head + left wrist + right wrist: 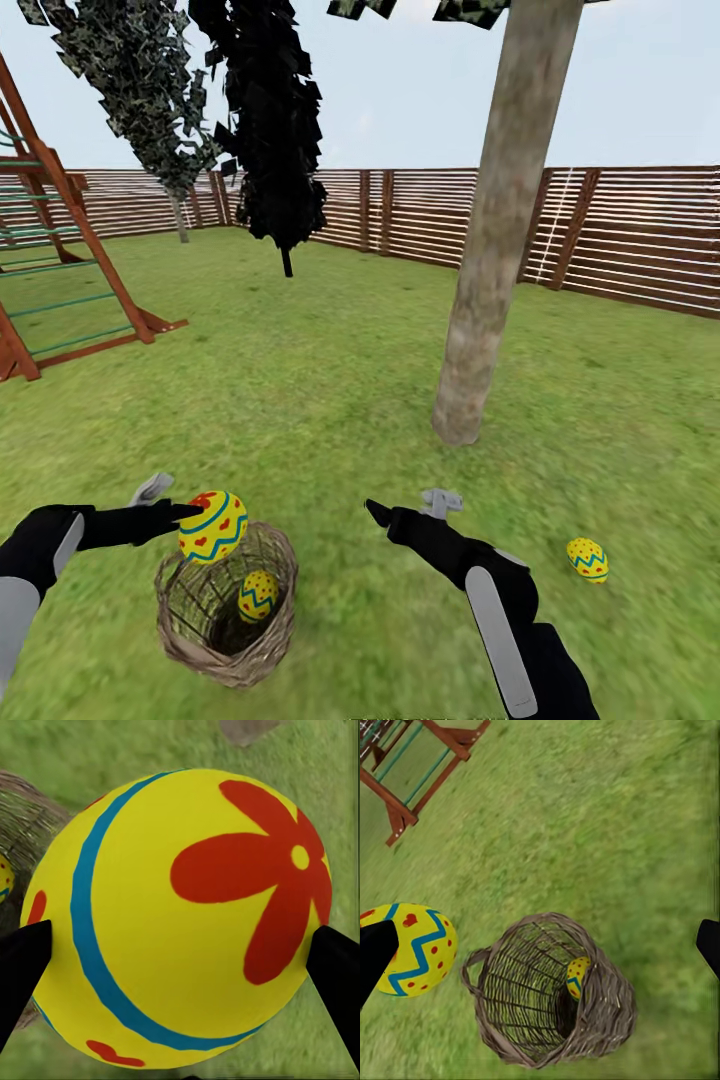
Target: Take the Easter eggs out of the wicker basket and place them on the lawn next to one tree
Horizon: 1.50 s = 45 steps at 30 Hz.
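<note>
The held egg [180, 919] fills the near view: yellow, blue band, red flower, gripped between the left claw's [190, 515] black fingers [22, 971] just above the wicker basket's [270, 630] rim. The lawn [330, 360] spreads wide, with the pale tree trunk [495, 240] rising ahead. The basket holds a second egg [258, 595]. The right claw [540, 949] hangs open and empty (fingers spread wide). A third egg [587, 559] lies on grass off to the right.
</note>
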### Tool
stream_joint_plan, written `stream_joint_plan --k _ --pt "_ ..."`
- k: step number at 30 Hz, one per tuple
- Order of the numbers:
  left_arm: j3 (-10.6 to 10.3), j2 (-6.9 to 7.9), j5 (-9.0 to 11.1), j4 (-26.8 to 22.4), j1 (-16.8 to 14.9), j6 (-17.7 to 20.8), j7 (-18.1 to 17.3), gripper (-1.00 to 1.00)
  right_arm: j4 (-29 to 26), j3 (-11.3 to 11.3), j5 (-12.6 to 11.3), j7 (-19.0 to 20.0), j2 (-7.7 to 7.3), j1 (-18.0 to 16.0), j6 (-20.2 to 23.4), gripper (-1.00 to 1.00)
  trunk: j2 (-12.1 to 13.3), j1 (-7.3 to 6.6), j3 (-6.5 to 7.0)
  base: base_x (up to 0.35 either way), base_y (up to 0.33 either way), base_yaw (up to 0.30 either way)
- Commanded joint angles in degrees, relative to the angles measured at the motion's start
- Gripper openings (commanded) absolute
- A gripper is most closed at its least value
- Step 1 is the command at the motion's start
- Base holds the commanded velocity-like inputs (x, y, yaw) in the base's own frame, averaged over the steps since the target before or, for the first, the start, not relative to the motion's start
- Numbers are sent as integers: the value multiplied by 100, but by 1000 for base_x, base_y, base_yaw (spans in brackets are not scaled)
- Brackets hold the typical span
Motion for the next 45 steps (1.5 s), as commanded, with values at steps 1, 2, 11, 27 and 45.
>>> stream_joint_plan --k 1,2,11,27,45 --pt "30 -1 -27 -3 -3 43 -31 -100 -3 -4 19 21 3 -4 0 100 38 -24 20 -111 0 -202" --pt "30 -1 -27 -3 -3 43 -31 -100 -3 -2 18 23 3 -4 -14 100 78 -46 45 -111 0 -203" --pt "24 -7 -31 -3 -3 34 -31 -100 -3 -1 19 4 3 -4 -43 100 439 -243 218 -111 0 -37" --pt "23 -7 -36 -3 -3 17 -22 -100 -3 6 14 6 4 -4 -54 100 1081 -595 505 -111 0 0" --pt "14 -25 -36 -3 -3 8 5 -100 -3 6 14 32 3 -4 -54 100 1803 -990 831 -111 0 -4"
